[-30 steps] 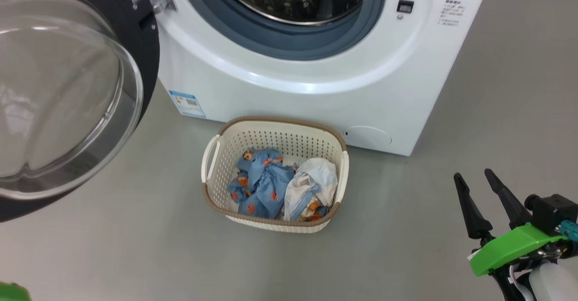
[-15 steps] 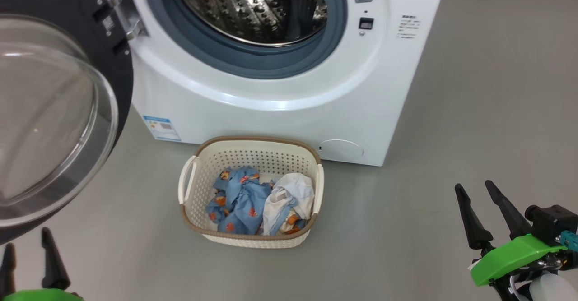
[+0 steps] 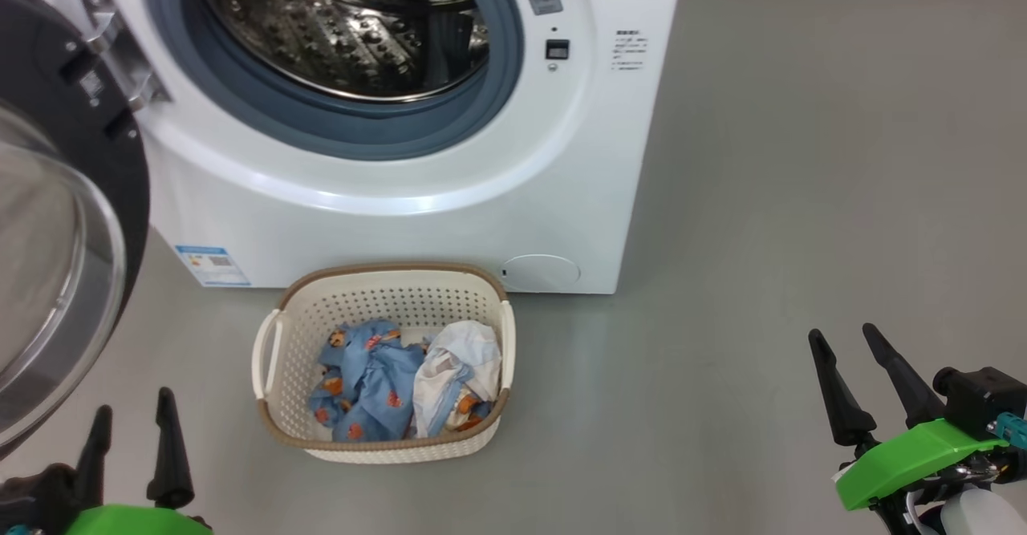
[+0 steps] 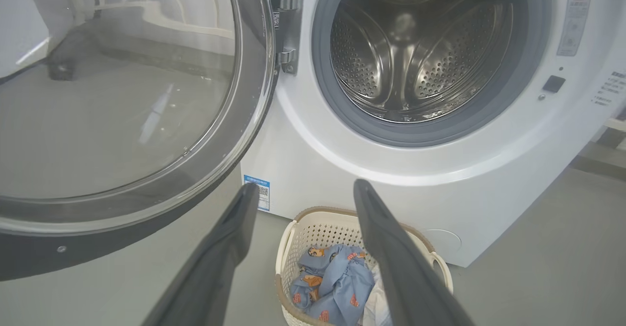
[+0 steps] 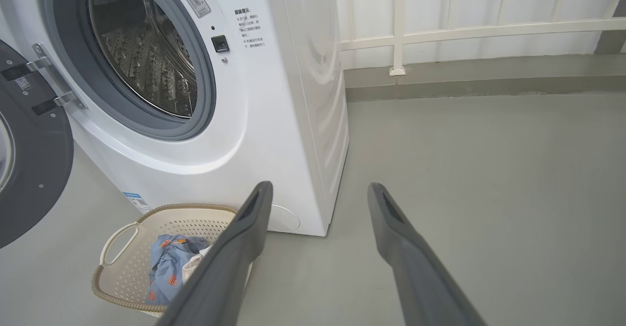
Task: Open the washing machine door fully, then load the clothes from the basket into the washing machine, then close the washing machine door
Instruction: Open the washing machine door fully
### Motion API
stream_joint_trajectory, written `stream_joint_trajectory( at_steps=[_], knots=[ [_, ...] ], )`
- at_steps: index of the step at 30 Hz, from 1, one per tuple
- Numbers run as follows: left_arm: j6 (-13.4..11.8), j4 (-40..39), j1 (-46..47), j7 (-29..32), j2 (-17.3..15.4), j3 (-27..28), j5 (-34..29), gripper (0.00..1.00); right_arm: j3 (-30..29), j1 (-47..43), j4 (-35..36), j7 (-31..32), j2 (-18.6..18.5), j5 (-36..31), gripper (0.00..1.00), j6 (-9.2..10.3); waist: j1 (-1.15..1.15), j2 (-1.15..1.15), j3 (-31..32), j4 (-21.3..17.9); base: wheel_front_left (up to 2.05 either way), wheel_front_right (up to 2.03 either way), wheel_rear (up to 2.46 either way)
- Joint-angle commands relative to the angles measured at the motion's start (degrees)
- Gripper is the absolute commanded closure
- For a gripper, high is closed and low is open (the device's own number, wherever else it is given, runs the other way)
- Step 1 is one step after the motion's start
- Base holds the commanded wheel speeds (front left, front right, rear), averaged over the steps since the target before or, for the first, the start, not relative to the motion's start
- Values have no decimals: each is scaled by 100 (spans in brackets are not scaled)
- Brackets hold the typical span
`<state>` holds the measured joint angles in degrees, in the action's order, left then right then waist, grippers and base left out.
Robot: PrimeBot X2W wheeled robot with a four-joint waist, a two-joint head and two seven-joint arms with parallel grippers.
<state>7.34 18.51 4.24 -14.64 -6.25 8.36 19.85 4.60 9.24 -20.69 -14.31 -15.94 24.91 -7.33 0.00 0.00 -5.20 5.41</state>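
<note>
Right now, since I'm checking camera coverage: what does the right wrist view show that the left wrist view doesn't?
Right wrist, not left: the open right gripper and the side panel of the washing machine. Left wrist, not right: the open left gripper and most of the glass window of the washing machine door. Both: the steel drum, and the basket with the clothes inside.

The washer (image 3: 401,222) is smooth, shiny white. Its drum (image 3: 337,30) is shiny metal. The door (image 3: 56,262) has clear glass. The basket (image 3: 385,306) is plastic. The clothes (image 3: 377,383) are soft cloth.
</note>
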Motion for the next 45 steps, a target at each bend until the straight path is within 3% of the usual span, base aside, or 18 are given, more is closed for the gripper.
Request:
stream_joint_trajectory(
  at_steps=[1, 8, 21, 45],
  knots=[
    [14, -161, 9, -36, -194, 99, 104, 0, 91, -53, 132, -69, -88, 40, 0, -16, 0, 0, 30, -146, 0, 0, 0],
    [14, -187, 0, -36, -250, -319, 345, 0, 22, -63, 153, -69, -90, 48, 0, -16, 0, 0, 65, -351, 0, 0, 0],
    [14, -262, -51, -36, -272, -569, 468, 0, -55, -119, 193, -69, -46, 27, 0, -16, 0, 0, 70, -594, 0, 0, 0],
    [14, -357, 43, -36, -428, -815, 609, 0, -130, -27, 207, -69, 14, -8, 0, -16, 0, 0, -63, -590, 0, 0, 0]
  ],
)
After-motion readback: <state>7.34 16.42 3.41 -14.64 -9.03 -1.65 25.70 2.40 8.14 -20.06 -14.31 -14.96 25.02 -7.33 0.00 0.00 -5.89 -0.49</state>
